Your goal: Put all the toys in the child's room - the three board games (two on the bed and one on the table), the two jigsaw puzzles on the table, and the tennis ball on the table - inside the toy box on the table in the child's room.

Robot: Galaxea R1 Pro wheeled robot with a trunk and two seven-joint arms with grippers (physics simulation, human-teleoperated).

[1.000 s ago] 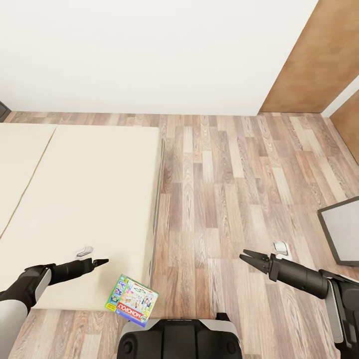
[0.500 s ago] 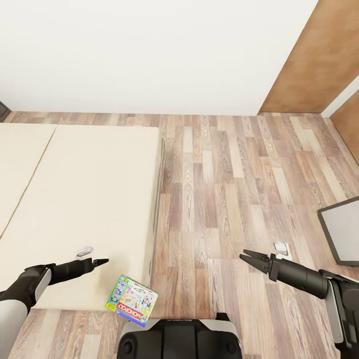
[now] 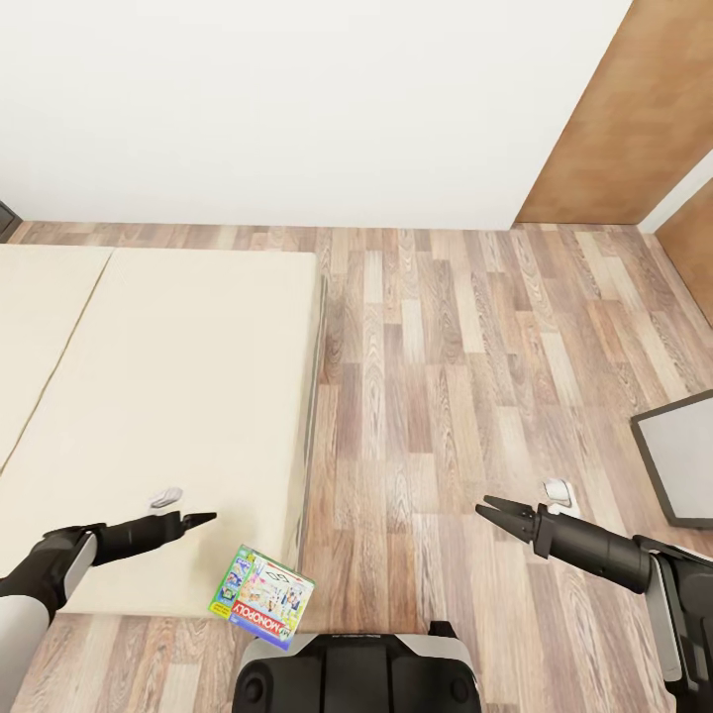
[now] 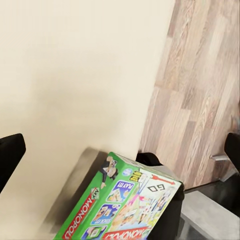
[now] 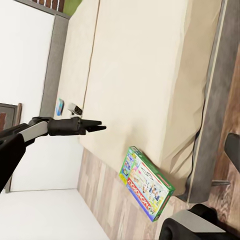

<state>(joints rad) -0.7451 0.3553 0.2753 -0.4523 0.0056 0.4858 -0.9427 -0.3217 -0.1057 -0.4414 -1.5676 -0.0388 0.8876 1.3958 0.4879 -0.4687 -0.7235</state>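
One flat green-edged pastel Monopoly board game box is seen, lying at the near corner of the low bed with beige mattress, partly overhanging the mattress edge just ahead of the robot's dark base. In the right wrist view a small blue box is made out far off by the headboard. Two arms are counted: the left black tool is held over the mattress near its edge, fingers wide open, holding nothing; the right black tool is held over the wood-plank floor, wide open, empty. A broad stretch of floor is left open between bed and brown door. A white wall is seen behind.
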